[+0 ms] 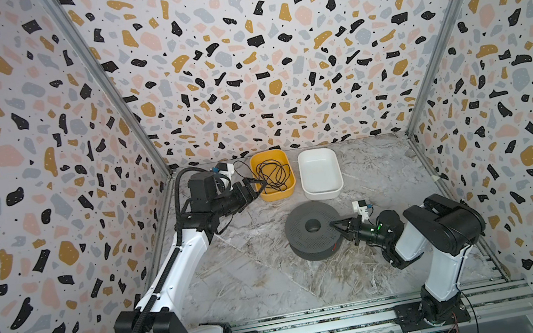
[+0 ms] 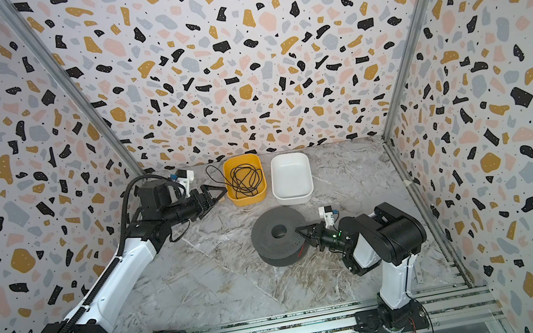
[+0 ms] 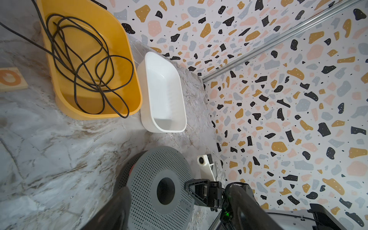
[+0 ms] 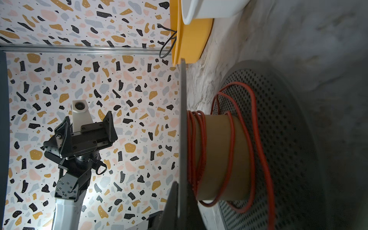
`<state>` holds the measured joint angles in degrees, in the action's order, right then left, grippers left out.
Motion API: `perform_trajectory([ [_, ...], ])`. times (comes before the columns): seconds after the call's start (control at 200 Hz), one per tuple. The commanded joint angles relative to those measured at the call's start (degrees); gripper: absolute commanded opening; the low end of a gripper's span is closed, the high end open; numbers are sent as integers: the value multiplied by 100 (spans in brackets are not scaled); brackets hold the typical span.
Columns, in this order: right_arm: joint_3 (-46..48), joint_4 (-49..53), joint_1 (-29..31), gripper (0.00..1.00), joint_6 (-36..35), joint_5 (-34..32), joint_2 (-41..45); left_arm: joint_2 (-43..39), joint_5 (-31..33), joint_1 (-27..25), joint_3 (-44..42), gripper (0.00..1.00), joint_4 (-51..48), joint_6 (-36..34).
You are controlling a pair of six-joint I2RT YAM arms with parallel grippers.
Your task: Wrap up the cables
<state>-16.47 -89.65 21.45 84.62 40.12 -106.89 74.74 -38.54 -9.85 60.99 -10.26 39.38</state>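
Your red-orange wire (image 4: 231,139) is wound on the gray spool (image 1: 300,222), which lies flat on the worktop (image 1: 240,281), a little right of its middle and just in front of the white tub (image 1: 323,195). The spool's axis stands upright, so the turns run level around the brown core (image 4: 217,157), between the two perforated flanges. In the right wrist view several turns sit tight together against the upper flange. The others sag in loose loops onto the lower one. In both top views only a sliver of red shows at the spool's side.

Your right gripper (image 1: 335,225) is pinched closed on the rim of the upper flange, one finger above it and one below.

Your left gripper (image 1: 259,188) has its jaws spread and holds nothing. It is over the front left corner of the yellow tub (image 1: 289,188), well apart from the spool.

That tub stands at the worktop's rear edge, just beside the white one. It holds a tangle of black wire (image 1: 271,174), one loop spilling over its left rim.
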Motion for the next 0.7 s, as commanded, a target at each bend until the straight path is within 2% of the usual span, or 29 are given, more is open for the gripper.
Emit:
perform_trajectory([
  [0.0,-250,-1784,26,0,-11,54,-178,-100,-100,21,154,79,-20,-158],
  [0.651,-660,-1782,-12,0,-230,-127,-1097,-142,-157,23,72,80,50,-196],
  [0.691,-631,-1784,-18,3,-282,-143,-1097,-159,-165,23,64,80,54,-200],
])
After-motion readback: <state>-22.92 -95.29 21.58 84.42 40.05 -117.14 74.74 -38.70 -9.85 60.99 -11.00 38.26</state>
